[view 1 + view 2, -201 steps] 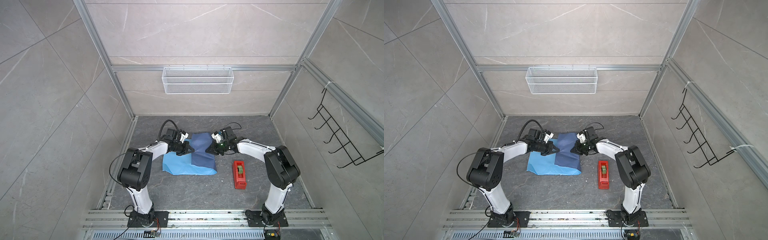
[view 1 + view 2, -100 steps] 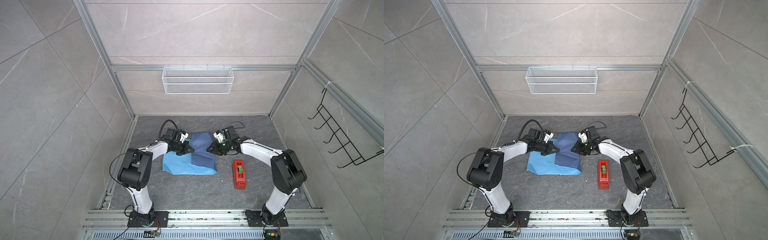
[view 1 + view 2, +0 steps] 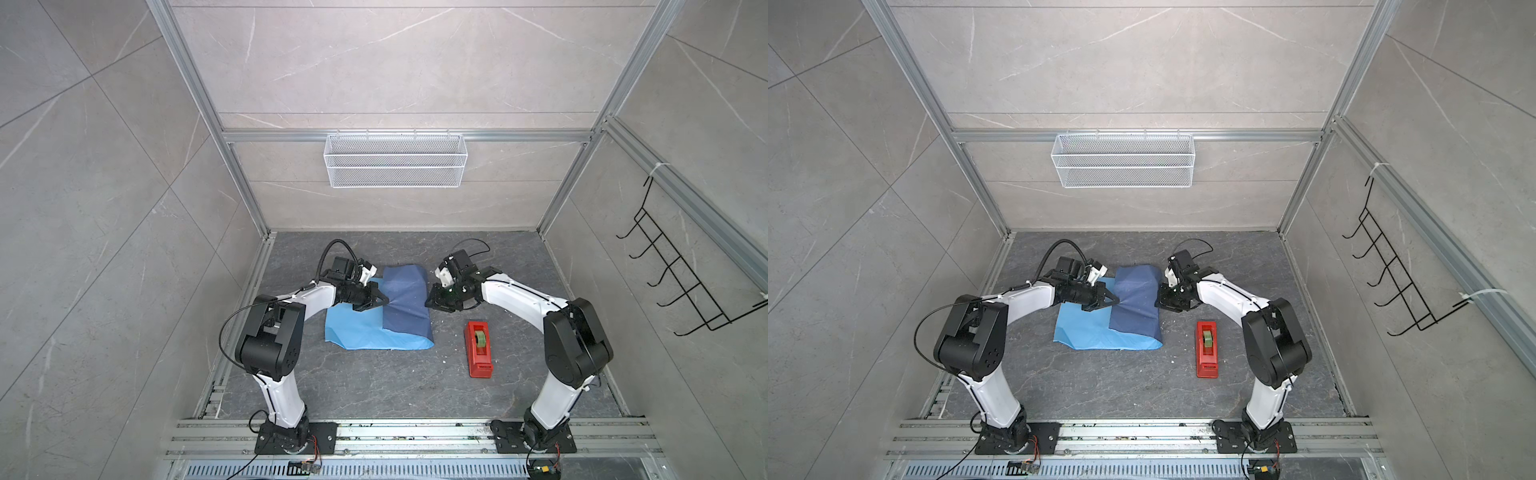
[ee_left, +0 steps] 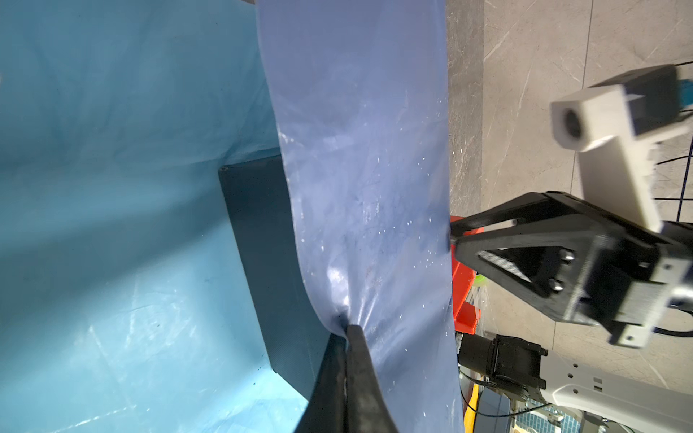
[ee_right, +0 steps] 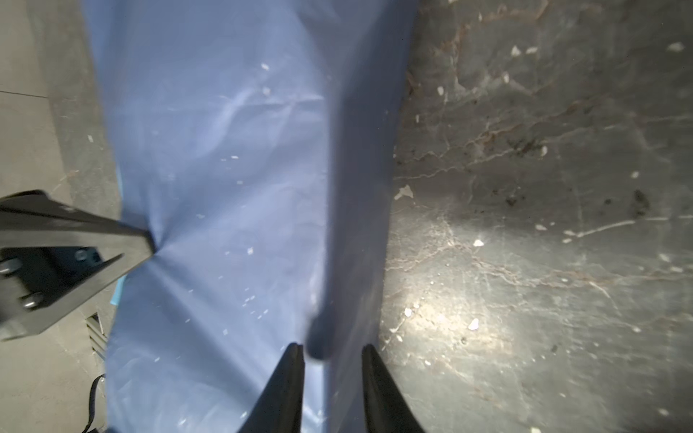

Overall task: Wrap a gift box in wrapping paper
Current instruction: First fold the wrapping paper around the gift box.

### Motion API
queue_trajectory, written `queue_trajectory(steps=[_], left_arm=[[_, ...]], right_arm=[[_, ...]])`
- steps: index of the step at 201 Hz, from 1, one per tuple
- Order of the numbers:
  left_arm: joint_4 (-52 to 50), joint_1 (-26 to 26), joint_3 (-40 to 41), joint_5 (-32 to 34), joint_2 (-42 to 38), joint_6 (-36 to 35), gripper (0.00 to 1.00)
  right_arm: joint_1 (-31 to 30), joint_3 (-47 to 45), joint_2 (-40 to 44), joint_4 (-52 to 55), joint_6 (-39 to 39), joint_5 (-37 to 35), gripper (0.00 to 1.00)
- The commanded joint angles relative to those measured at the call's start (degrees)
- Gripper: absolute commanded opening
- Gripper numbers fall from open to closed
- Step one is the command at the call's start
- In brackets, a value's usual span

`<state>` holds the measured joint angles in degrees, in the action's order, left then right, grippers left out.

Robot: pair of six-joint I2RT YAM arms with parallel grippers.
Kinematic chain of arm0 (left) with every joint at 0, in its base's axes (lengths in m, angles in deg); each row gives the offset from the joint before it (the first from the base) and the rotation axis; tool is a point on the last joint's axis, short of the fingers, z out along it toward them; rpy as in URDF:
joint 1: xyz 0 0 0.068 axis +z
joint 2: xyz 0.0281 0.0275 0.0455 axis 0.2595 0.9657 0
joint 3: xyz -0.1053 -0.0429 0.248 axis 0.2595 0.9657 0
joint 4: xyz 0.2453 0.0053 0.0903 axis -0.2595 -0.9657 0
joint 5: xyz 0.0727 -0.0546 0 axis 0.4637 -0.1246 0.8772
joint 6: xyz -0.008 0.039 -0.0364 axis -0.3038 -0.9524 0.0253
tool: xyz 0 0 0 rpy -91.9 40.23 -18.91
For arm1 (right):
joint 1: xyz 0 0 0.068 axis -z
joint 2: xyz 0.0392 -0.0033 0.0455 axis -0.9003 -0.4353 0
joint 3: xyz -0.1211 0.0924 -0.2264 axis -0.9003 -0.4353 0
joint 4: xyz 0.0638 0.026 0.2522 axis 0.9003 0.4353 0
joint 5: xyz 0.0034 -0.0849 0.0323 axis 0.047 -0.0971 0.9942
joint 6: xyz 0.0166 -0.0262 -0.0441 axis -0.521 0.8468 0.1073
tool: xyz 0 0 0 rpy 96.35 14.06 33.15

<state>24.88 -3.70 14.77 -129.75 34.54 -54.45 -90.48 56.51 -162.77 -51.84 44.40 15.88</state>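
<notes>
Two grippers: at the paper (image 3: 365, 334), frame centre, on the bench (image 3: 374, 390).
Left gripper (image 4: 347, 331): jaws pinched shut on the dark flap's edge.
Right gripper (image 5: 332, 349): jaws apart, straddling a covered ridge; contact unclear.
Box (image 4: 262, 255): under the flap, hidden in both top views.
Basket (image 3: 395, 166): back wall, upper centre.
Dispenser (image 3: 480, 347): red, holds a tape roll.

top views: you get bright, even light from above, sharp all through; the walls (image 3: 104, 208) splay outward but stay straight.
shadows: soft and short, under the arms (image 3: 515, 295) and along the paper (image 3: 365, 336).
left wrist: paper crisp, with a white sheen where it puckers; the right gripper (image 4: 453, 234) is blurred.
right wrist: soft overall, the paper's fold smeared; a glare patch on the floor (image 5: 442, 315); your near fingers (image 5: 288, 386) are out of focus.
</notes>
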Motion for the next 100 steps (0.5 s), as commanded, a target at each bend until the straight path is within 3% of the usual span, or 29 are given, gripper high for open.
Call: queue_trajectory(steps=[1, 100], left_arm=[[-11.94, -1.32, 4.23, 8.90, 5.56, -2.04, 0.00], [-12.44, -1.43, 3.44, 8.96, 6.22, -2.11, 0.00]], right_arm=[[0.08, 1.77, -2.38, -1.00, 0.23, 1.81, 0.29], [0.08, -4.27, -5.99, -5.11, 0.51, 3.74, 0.29]])
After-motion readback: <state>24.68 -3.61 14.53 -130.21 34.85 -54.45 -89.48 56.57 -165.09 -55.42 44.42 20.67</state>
